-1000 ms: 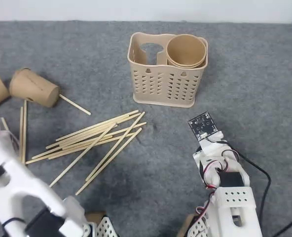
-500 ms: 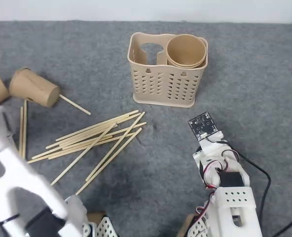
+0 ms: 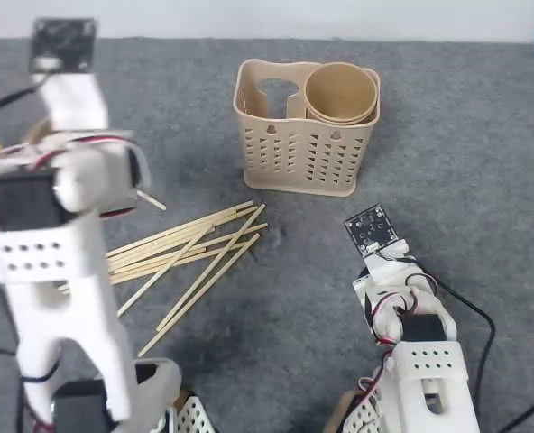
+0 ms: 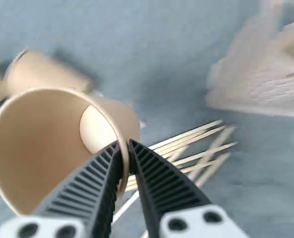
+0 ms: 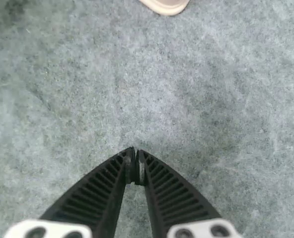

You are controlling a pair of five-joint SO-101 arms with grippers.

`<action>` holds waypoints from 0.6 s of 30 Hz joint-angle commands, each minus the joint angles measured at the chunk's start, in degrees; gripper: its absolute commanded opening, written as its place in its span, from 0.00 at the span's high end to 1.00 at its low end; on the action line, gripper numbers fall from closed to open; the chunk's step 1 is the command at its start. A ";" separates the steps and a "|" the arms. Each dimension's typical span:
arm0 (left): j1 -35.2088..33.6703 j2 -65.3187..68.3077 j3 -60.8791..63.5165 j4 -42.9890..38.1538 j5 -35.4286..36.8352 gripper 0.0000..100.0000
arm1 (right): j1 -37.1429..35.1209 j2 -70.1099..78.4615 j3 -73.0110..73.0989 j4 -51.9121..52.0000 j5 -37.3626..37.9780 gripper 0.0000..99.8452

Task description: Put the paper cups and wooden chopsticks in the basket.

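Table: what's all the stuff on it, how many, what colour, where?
mat: one, grey, under everything.
basket: one, beige, far middle of mat.
stacked paper cups: at least two, tan, in one basket compartment.
lying paper cups: two, tan, sideways on mat.
held paper cup: one, tan, pinched by its wall.
chopsticks: loose pile, pale wood, on mat before basket.
left gripper: one, black fingers, shut on held paper cup.
right gripper: one, black fingers, shut, above bare mat.

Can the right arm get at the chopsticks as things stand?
Probably yes: the chopsticks lie uncovered on the carpet beside it, and the right end effector is shut, holding nothing.
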 commanded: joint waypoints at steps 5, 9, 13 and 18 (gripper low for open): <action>16.88 16.70 -23.60 0.62 8.79 0.99 | 0.57 -1.27 -0.53 -1.19 1.14 0.99; 21.01 30.15 -41.45 0.62 9.14 0.99 | 0.57 -1.27 -0.53 -1.19 1.14 0.99; 25.49 40.00 -59.30 0.62 9.14 0.99 | 0.57 -1.27 -0.53 -1.19 1.14 0.99; 30.59 47.21 -73.98 -1.41 9.14 0.99 | 0.57 -1.27 -0.53 -1.27 1.23 0.99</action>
